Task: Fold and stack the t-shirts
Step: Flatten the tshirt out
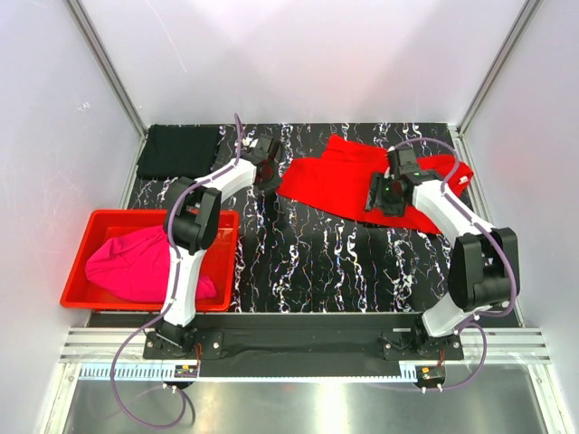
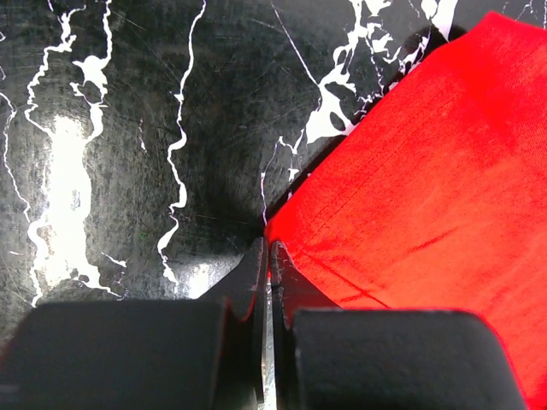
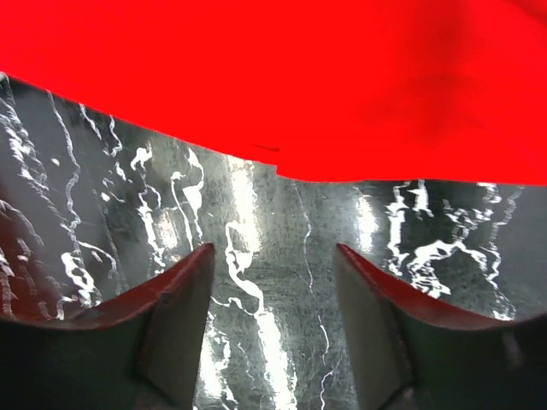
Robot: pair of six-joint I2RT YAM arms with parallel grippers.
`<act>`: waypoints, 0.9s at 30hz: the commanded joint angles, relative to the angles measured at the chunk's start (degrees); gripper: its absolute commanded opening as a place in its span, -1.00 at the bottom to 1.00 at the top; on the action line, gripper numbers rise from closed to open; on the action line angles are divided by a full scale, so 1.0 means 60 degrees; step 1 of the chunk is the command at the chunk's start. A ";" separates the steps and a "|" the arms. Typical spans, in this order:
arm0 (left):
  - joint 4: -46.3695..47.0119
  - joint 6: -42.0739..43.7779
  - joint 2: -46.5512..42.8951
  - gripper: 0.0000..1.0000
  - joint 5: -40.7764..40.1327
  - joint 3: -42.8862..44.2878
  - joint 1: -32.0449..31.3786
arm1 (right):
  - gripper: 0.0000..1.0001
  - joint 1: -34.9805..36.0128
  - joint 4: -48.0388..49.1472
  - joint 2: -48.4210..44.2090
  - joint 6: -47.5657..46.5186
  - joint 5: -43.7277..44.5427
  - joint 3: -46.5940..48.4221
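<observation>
"Since the left gripper (image 2: pixel 267 253) looks pressed tight, does it have the red t-shirt (image 2: pixel 427 179)?"

"Hard to say. Its jaws are closed together right at the shirt's corner. The cloth spreads away ahead and to its right, with bare table (image 2: pixel 128 128) to its left. Whether any hem is caught between them, I cannot tell."

"And the right gripper (image 3: pixel 273 256)?"

"Jaws apart, with nothing between them but table. The shirt's edge lies just ahead of its tips, not touching."

"How do you reckon that shirt handles?"

"Light and limp, no stiffness at all. I'd expect it to drape and drag wherever it isn't held, and thin cloth slips out of a shallow pinch. I'd take it at the hem corners, one per gripper, biting deep enough to catch both layers."

"The other two?"

"The black t-shirt (image 1: pixel 181 149) lies flat on the opposite side of the left gripper from the red one. The magenta t-shirt (image 1: pixel 145 262) is heaped in the red bin (image 1: pixel 127 217), back near that arm's base. Both are well apart from either gripper."
</observation>
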 commanded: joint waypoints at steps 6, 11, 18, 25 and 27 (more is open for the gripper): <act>0.0303 0.0415 -0.0730 -1.00 -0.0055 -0.0140 0.0061 | 0.02 0.1186 0.0231 0.1476 -0.0315 0.1975 0.0591; 0.0391 0.0415 -0.0788 -1.00 0.0062 -0.0228 0.0076 | -0.13 0.1626 -0.0019 0.2253 -0.0417 0.3234 0.1193; 0.0523 0.0401 -0.0832 -1.00 0.0238 -0.0403 0.0061 | -0.20 0.1700 -0.0121 0.2781 -0.0666 0.4231 0.1588; 0.0567 0.0415 -0.0862 -1.00 0.0311 -0.0434 0.0061 | -0.23 0.1699 -0.0019 0.2899 -0.0652 0.3706 0.1764; 0.0567 0.0401 -0.0891 -1.00 0.0326 -0.0419 0.0061 | -0.21 0.1700 0.0127 0.2796 -0.0652 0.3442 0.1648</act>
